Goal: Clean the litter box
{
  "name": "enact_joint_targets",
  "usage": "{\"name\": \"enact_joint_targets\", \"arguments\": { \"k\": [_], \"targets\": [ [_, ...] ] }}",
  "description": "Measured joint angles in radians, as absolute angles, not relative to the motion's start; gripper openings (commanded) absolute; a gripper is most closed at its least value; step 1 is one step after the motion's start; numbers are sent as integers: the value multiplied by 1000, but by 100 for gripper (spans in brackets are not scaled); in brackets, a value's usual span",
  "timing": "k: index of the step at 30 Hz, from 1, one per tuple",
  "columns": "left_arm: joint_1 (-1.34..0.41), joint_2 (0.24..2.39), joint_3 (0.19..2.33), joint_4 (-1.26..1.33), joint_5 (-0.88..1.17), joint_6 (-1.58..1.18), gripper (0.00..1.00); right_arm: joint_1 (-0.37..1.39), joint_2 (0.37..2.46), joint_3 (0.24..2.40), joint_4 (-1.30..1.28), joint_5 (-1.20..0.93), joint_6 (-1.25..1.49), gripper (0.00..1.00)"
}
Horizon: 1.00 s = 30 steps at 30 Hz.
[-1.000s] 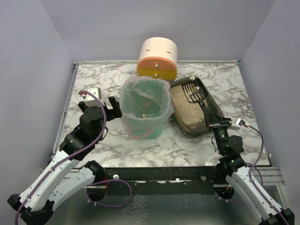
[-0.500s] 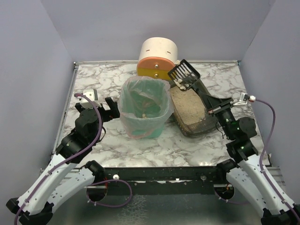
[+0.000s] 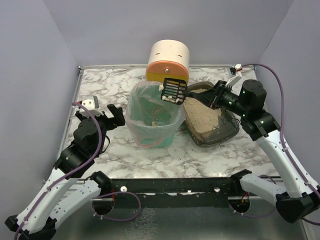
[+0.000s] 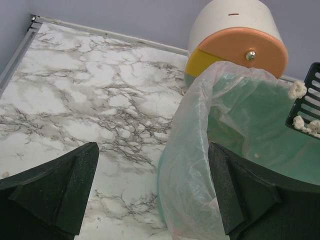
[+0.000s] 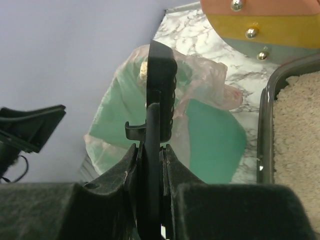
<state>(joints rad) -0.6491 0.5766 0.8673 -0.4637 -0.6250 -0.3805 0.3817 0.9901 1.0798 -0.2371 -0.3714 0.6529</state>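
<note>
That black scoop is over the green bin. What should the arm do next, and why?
Probably tip the black slotted plastic scoop so it empties: the right end effector holds it above the green bag-lined plastic bin, with pale clumps on it.

i see the litter box point(image 3: 220, 136) on the right half of the marble table point(image 3: 100, 85). it is a shallow dark grey plastic tray with rounded corners, sitting flat and turned at a slant to the table edges. its left side lies just beside the green bin point(image 3: 150, 136). beige sandy litter point(image 3: 202, 117) covers the floor inside. in the right wrist view the litter looks grainy and uneven against the dark rim.
</note>
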Motion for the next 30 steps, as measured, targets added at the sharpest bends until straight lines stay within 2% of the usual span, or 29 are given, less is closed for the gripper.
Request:
{"name": "enact_joint_targets", "arguments": {
  "k": [8,13,17,30],
  "targets": [
    [-649,590,939,-476,-572,-381,99,492,1137,1429,-576,-345,397,1],
    [-649,646,1011,-489,-461,-381,99,723,1268,1597,-747,-162,310,0],
    [-649,705,1066,-496,-336,-377,99,841,1348,1651,-830,-36,279,1],
    [-649,806,1076,-519,-123,-369,99,938,1370,1807,-880,188,215,0]
  ]
}}
